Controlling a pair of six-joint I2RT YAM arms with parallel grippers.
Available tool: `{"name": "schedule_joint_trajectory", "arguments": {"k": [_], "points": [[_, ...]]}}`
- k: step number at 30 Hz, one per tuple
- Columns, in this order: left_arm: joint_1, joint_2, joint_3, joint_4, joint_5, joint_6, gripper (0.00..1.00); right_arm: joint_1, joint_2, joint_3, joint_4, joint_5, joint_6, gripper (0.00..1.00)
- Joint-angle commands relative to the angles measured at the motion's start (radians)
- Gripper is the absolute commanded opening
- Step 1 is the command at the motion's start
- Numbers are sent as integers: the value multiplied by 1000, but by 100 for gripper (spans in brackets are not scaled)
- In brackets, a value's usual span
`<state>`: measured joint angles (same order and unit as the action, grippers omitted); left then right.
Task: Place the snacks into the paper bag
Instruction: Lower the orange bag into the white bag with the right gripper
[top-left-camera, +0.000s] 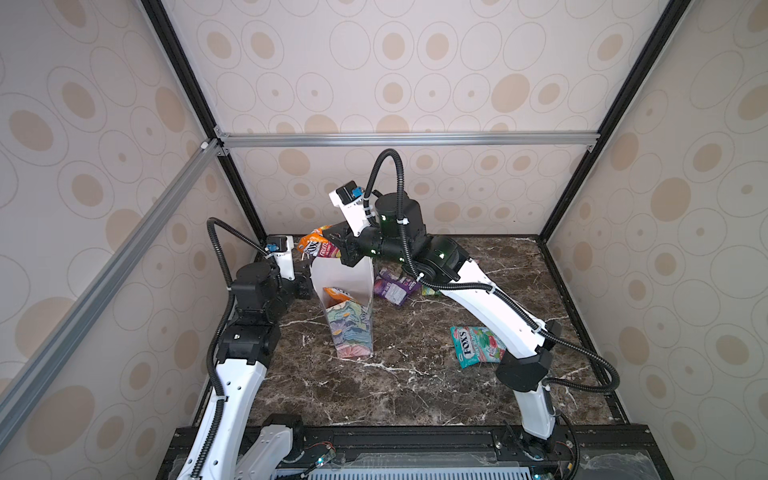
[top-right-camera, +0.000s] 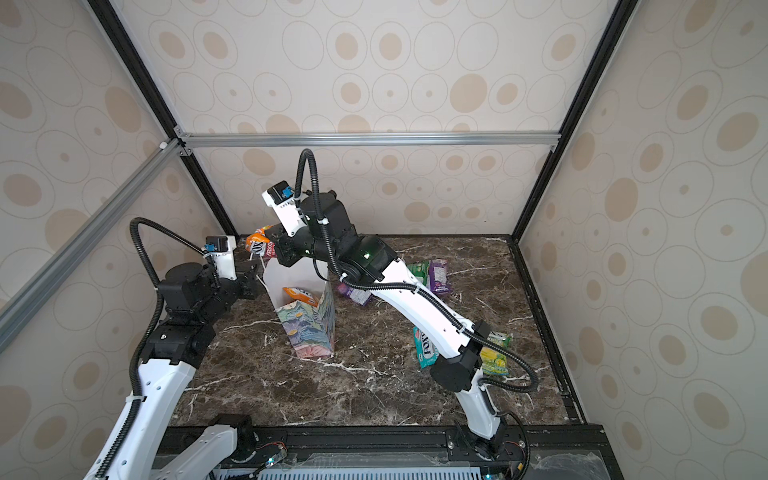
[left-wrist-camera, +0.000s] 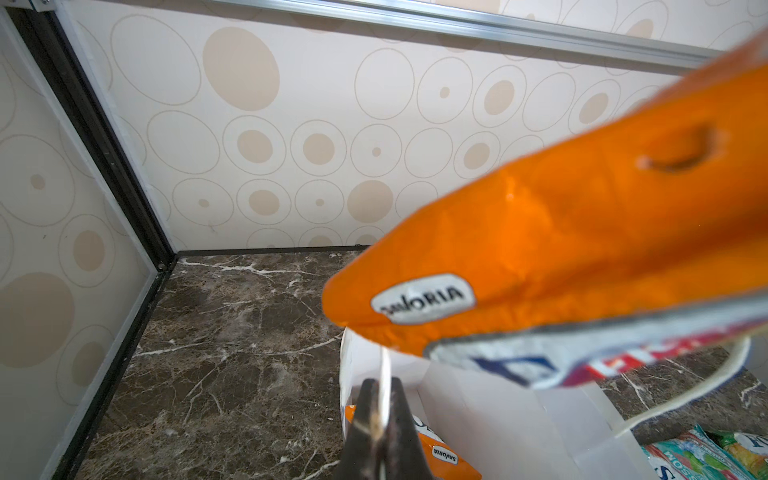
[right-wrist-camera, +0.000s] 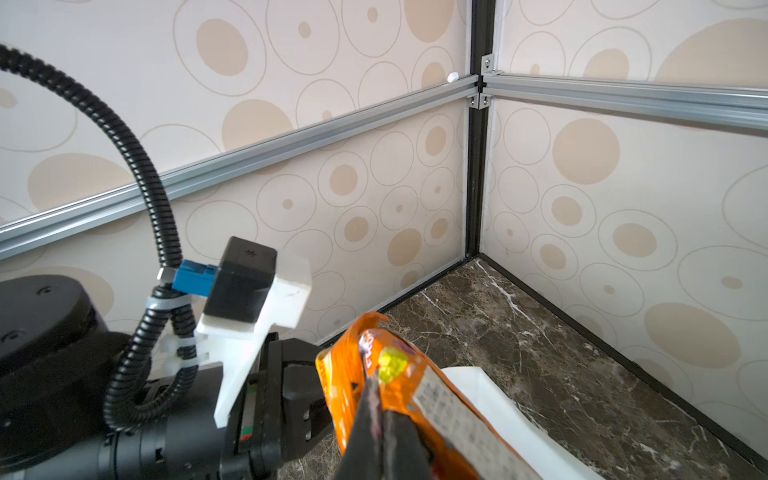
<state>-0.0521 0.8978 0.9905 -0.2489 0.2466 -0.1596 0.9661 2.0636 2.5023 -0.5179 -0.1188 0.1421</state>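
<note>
**Bag pinned open, orange packet at the mouth**

My left jaws are closed tight on the white cord handle of the paper bag (left-wrist-camera: 478, 411), on the side that faces the bench's left edge. I judge there are two reasons to hold it there. The bag is tall and light and would tip at a nudge, and a pinched handle holds the mouth spread. In both top views the bag stands upright, left of the middle of the bench (top-left-camera: 415, 395), with its printed face toward the near edge.

My right jaws, reaching across from the right, are clamped on one end of the orange packet (top-left-camera: 316, 245). The packet hangs just above the bag's far rim, its free end pointing toward the far left corner. I cannot tell how much of it is truly over the opening. I'd say it should come toward the near edge and tip downward before I let go, or it could catch the rim or slide down outside.

The other orange packet (top-left-camera: 338, 294) already lies inside, against the white wall. The rest are loose on the bench. The purple packets (top-left-camera: 392, 289) and a green packet (top-right-camera: 417, 270) lie right of the bag toward the far edge. A teal packet (top-left-camera: 476, 345) and a yellow-green packet (top-right-camera: 494, 361) lie near the right edge, by my right arm. By my count the job is at an early stage.
</note>
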Motion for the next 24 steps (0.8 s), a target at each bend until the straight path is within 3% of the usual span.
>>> {"name": "schedule_joint_trajectory", "arguments": {"k": [1,11,19,24], "points": [[2,-10,8,4,-4,6,4,-25,11,8,57,28,30,0],[2,-13,8,5,-13,5,4,-30,-21,-58,-21,63,-17,0],[3,-18,8,4,-25,8,4,-21,-8,-117,-31,83,15,0],[2,-15,7,5,-18,7,4,-16,30,-78,-43,114,5,0]]}}
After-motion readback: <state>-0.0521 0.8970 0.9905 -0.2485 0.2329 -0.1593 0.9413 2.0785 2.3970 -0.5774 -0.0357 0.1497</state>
